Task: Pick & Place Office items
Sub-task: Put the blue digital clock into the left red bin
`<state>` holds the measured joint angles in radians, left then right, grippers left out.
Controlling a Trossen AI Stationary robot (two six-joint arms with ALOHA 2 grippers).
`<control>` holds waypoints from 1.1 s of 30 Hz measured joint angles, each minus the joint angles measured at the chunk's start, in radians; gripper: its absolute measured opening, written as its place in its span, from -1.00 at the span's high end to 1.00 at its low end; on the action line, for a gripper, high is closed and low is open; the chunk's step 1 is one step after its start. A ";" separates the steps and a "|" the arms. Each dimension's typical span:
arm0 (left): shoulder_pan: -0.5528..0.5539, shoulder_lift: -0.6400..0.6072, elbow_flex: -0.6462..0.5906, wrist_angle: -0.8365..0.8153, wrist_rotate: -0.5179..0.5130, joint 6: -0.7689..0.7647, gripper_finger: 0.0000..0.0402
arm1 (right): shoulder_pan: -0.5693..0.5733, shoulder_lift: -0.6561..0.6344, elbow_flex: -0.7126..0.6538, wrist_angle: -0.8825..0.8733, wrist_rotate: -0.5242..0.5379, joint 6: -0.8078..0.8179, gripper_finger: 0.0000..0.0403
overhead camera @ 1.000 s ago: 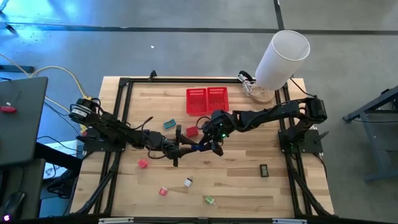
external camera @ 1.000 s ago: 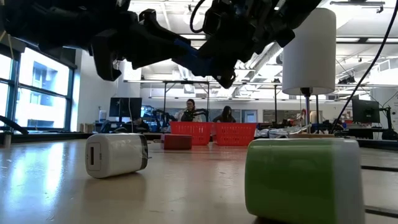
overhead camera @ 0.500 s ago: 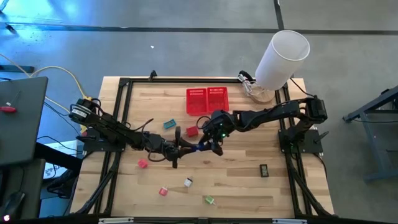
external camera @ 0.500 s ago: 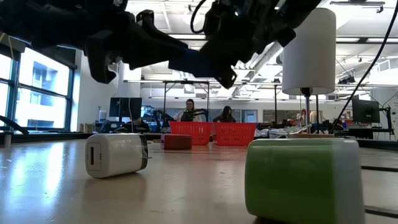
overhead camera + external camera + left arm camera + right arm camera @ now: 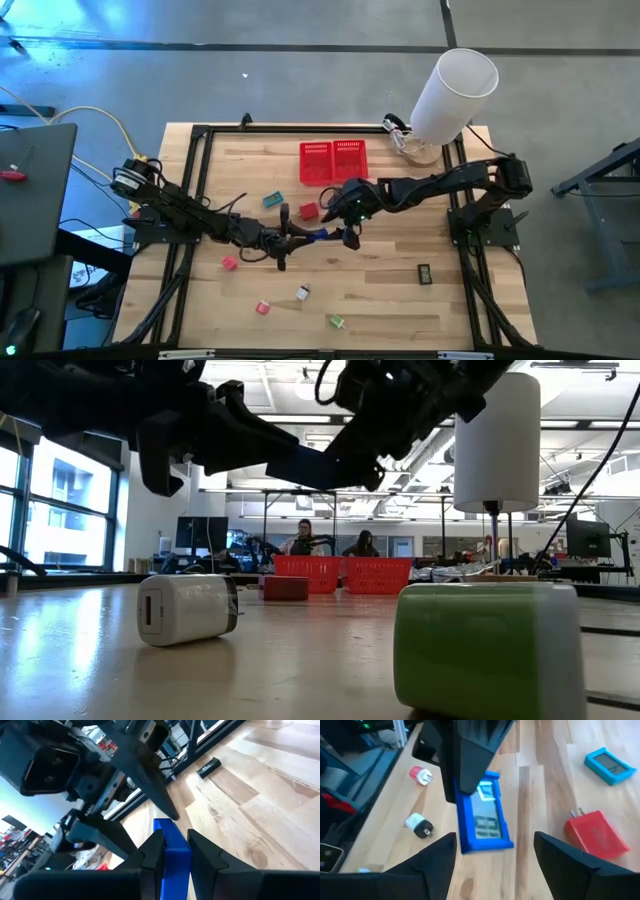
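Gripping a blue calculator-like item (image 5: 484, 815) above the middle of the counter (image 5: 400, 290), the left claw (image 5: 300, 238) is clenched on its edge. The right claw (image 5: 349, 222) stands released just beside it, fingers (image 5: 572, 865) spread apart. A red block (image 5: 595, 836) and teal item (image 5: 610, 765) lie nearby.

We see a wood table (image 5: 400, 300): red baskets (image 5: 333, 161), white cylinder (image 5: 452, 95), small office items (image 5: 303, 292) scattered.

Left pincer (image 5: 175, 851) clamped on blue item (image 5: 172, 847), right pincer (image 5: 131, 805) spread just beyond, black rectangle (image 5: 208, 766) on table (image 5: 260, 805)
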<state>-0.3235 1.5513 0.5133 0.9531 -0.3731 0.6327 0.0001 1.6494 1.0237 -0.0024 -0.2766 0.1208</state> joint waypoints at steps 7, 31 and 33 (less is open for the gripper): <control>-0.003 -0.011 0.000 -0.001 -0.057 -0.162 0.71 | 0.052 -0.091 0.000 -0.136 0.190 -0.047 -0.27; 0.190 -0.436 0.000 -0.304 0.304 -1.163 0.71 | 0.278 -0.230 -0.001 -0.318 0.363 -0.165 -0.27; 0.231 -0.436 0.000 -0.308 0.392 -1.262 0.71 | 0.288 -0.230 -0.001 -0.293 0.337 -0.173 -0.27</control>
<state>-0.0922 1.1153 0.5137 0.6448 0.0185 -0.6291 0.2885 1.4189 1.0229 -0.2950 0.0602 -0.0519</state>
